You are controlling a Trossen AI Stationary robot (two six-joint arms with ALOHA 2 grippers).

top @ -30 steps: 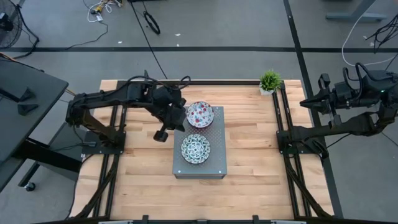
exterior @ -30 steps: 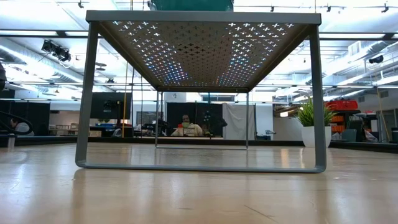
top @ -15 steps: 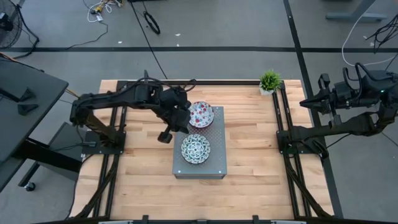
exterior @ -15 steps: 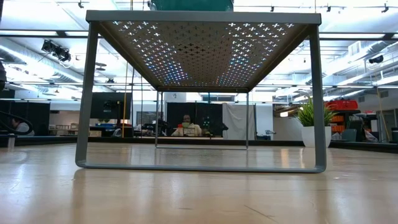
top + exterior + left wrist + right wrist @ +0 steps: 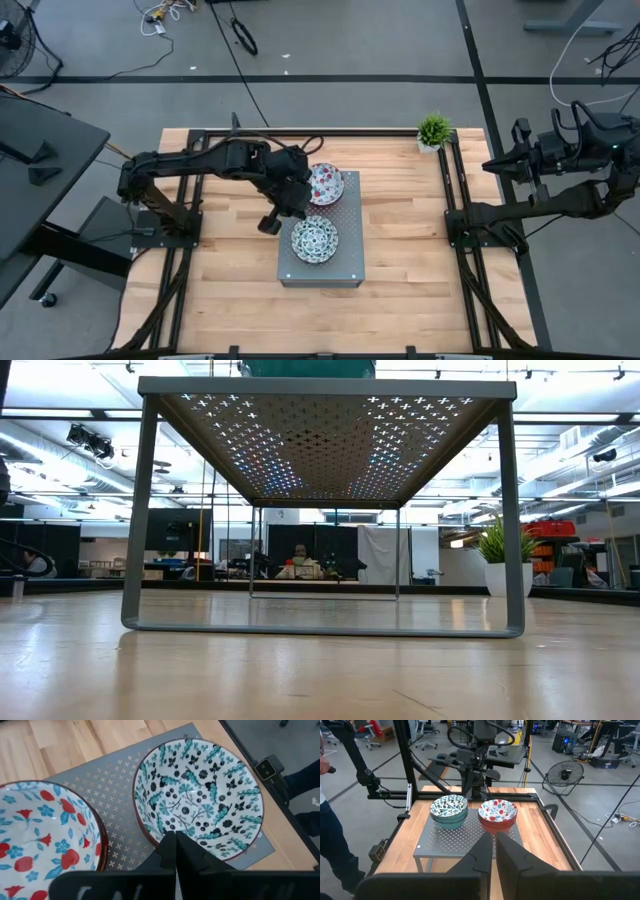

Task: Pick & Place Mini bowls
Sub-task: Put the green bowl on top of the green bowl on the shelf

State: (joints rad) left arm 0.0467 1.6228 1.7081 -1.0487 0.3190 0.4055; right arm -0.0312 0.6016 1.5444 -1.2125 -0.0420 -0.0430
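Two stacks of mini bowls stand on top of a grey perforated box [image 5: 345,258]. The red floral stack [image 5: 322,184] is toward the far edge and the blue-green stack [image 5: 314,240] nearer. My left gripper [image 5: 290,198] hangs over the box's left edge between the two stacks, fingers shut. In its wrist view the gripper [image 5: 175,842] points at the near rim of the top blue-green bowl [image 5: 200,790], with the red floral bowl [image 5: 40,835] to one side. My right gripper [image 5: 494,845] is shut and waits off the table's right edge [image 5: 492,165]. My left gripper's shut fingertips [image 5: 169,840] show in front of the blue-green bowl's rim [image 5: 150,832], coming slanting down from the table's left. Whether they touch the rim I cannot tell.
A small potted plant [image 5: 434,130] stands at the table's far right corner. Bare wood lies left, right and near of the box. The box stands on thin legs [image 5: 140,520] with open space beneath. People show in the room beyond.
My left gripper has moved toward the table's right and a little toward the near edge, still over the box's left edge, closer to the two bowl stacks. The bowls and the right arm have stayed put.
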